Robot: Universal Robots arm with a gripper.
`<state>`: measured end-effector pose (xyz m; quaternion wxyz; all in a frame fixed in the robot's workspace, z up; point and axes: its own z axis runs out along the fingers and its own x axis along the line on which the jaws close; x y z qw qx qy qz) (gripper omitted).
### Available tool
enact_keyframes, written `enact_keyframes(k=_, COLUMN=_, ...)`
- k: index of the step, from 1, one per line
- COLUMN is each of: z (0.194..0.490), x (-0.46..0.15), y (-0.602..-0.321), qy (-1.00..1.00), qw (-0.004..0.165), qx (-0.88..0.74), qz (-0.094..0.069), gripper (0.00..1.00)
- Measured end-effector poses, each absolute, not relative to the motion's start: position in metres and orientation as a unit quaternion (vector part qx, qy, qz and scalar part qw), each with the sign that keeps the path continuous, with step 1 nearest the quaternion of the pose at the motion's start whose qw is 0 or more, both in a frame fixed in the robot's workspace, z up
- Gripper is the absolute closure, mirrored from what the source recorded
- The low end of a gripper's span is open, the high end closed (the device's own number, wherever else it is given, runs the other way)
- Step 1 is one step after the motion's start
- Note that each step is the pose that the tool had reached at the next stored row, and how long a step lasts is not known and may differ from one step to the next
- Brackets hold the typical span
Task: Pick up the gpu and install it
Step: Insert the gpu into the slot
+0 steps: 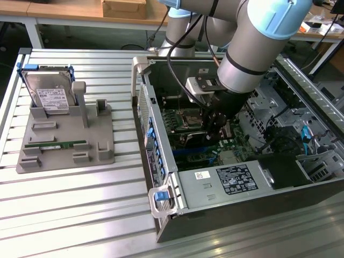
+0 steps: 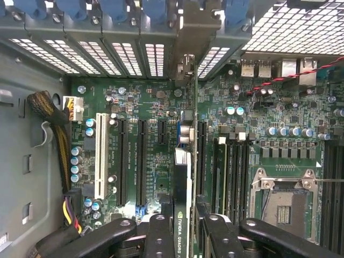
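Black-faced gpu (image 2: 181,177), held edge-on: we see it pinched between the pincer (image 2: 183,228) fingers (image 2: 159,231), already picked up and carried inside the open computer case (image 1: 161,161). It stands upright over the green motherboard (image 2: 156,134), its bracket end toward the rear slot covers (image 2: 123,56), in line with an expansion slot (image 2: 201,156). We judge pickup done; seating looks unfinished, though contact with the slot is unclear.

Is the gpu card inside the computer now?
Inside: the thin dark gpu card, edge-on in the gripper, stands over the green motherboard.
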<state>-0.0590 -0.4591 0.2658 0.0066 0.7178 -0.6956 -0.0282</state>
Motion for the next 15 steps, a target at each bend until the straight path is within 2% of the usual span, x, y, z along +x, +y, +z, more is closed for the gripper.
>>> enact_keyframes(k=15, z=0.2629, x=-0.0610, y=-0.4591, qy=-0.696, qw=0.007, qx=0.718, qz=-0.028, gripper=0.73)
